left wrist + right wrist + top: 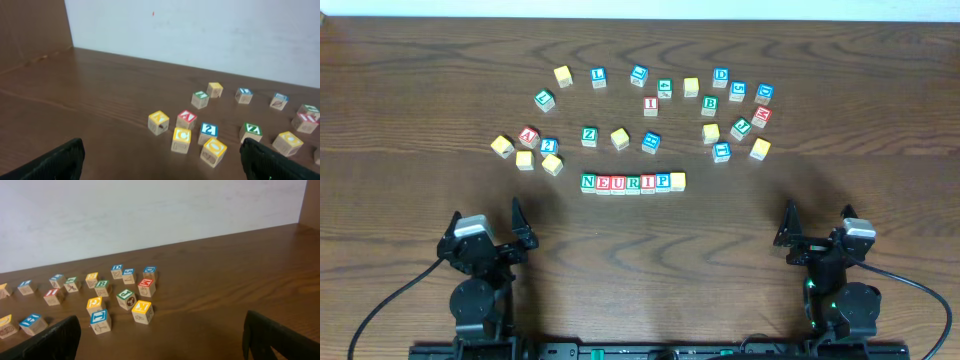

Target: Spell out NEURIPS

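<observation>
row of seven cubes (633,182) sits mid table (400,90), straight line, each touching the next. left to right: green n cube (588,182), red e cube (603,182), red u cube (618,182), green r cube (633,183), red i cube (648,182), blue p cube (663,181), yellow-faced cube (678,180) at the right end, its letter too small to read.

loose cubes lie in a rough arc on the far side of the row, apart from it: red a cube (528,134), blue 2 cube (549,146), green z cube (589,134), blue l cube (598,75), spare red i cube (650,104), green b cube (710,102), blue d cube (720,75).

left gripper (487,220) is at the near left, well apart from the row, fingers spread wide, nothing between them. left wrist view shows both fingers (55,162) at the frame's bottom corners.

right gripper (818,222) is at the near right, also well apart from the row, fingers spread wide, holding nothing.
</observation>
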